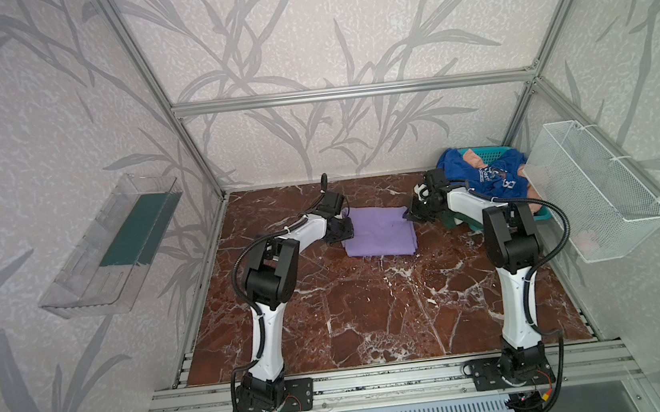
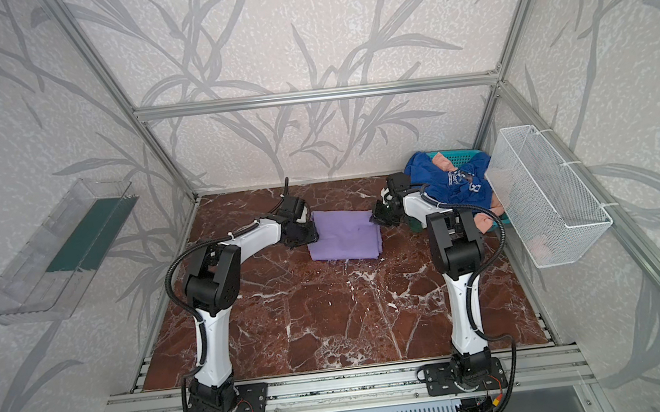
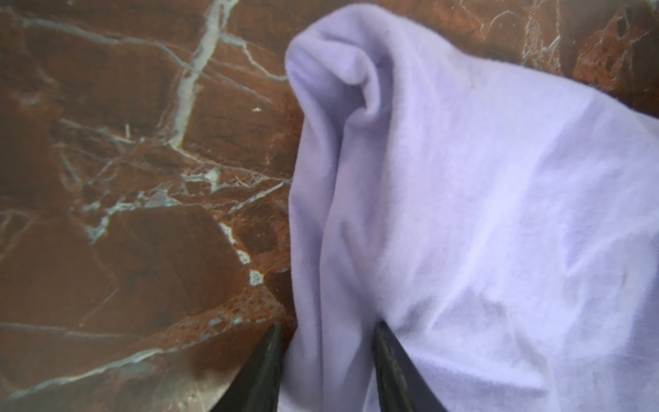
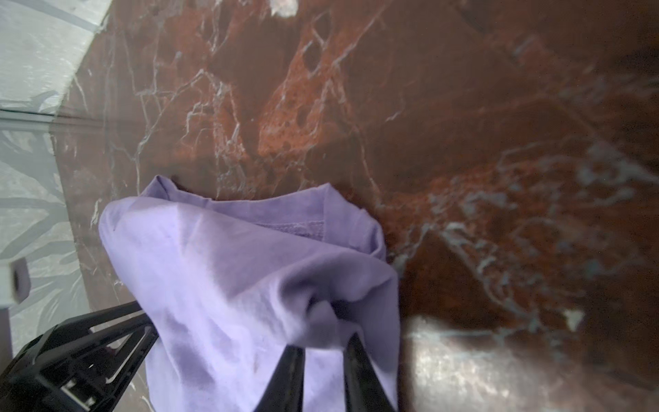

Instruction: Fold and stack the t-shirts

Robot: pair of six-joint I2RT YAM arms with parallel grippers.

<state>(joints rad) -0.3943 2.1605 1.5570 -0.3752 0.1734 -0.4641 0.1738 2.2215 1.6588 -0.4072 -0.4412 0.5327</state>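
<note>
my right gripper (image 4: pixel 324 342) pinches the lavender shirt (image 1: pixel 379 231) on the bench (image 1: pixel 373 315). my left gripper (image 3: pixel 328 326), half closed, straddles its other edge; whether it grips, i cannot tell.

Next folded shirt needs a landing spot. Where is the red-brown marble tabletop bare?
Bare: the wide stretch of red-brown marble tabletop between the folded lavender-purple t-shirt and the aluminium front rail. Crowded: far right corner, teal plastic basket heaped with a royal blue t-shirt.
</note>
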